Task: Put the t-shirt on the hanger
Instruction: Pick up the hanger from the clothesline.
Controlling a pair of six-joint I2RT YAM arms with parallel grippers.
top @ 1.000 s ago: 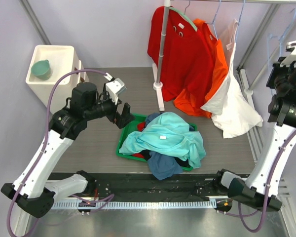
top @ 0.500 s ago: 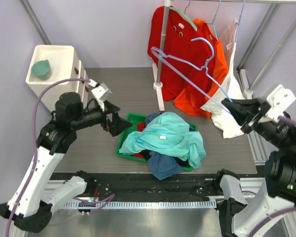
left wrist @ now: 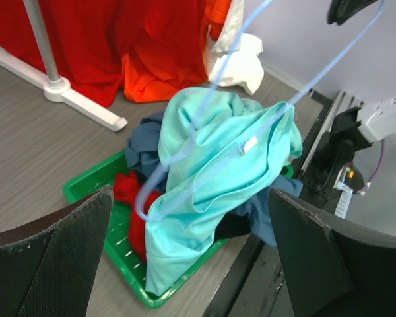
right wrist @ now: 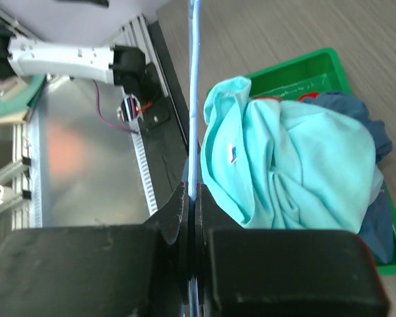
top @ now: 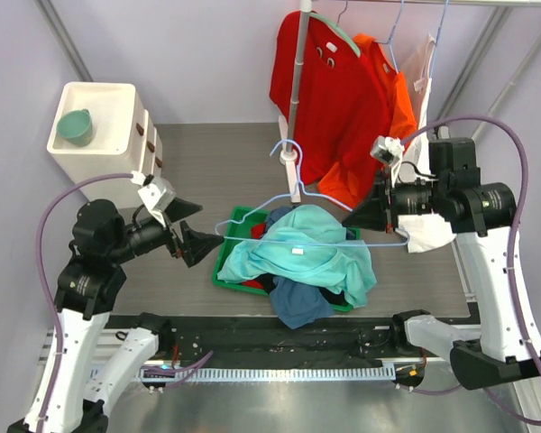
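No writing can be read anywhere: the white label (left wrist: 249, 144) in the t-shirt (left wrist: 214, 173) (straight ahead of the left tool (left wrist: 191, 193)) is too small.

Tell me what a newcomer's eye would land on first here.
The thin pale-blue wire hanger, pinched in the right gripper, hangs in mid-air over the light turquoise t-shirt heaped on the green plastic tray at the centre of the table. Behind, a big red shirt drapes from the rack.

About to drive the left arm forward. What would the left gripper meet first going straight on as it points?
Probably the hanger: its near corner hangs just ahead of the open left gripper, with the t-shirt heaped on the green bin behind it. Depth between wire and cloth is unclear.
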